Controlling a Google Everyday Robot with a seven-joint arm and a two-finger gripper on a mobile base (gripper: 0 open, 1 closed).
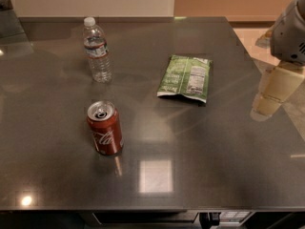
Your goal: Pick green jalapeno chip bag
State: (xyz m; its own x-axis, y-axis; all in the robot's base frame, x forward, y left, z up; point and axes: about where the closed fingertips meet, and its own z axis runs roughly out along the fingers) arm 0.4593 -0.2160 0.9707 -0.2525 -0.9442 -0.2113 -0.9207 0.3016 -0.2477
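Observation:
The green jalapeno chip bag (185, 78) lies flat on the dark grey table (200, 147), right of centre, with its white label panel facing up. My gripper (272, 90), cream-coloured below a grey wrist housing, hangs at the right edge of the view over the table's right side. It is to the right of the bag, apart from it, and holds nothing.
A clear water bottle (97, 50) stands upright at the back left. An opened red cola can (105, 128) stands front left. The table's right edge (281, 109) passes just under the gripper, with tan floor beyond it.

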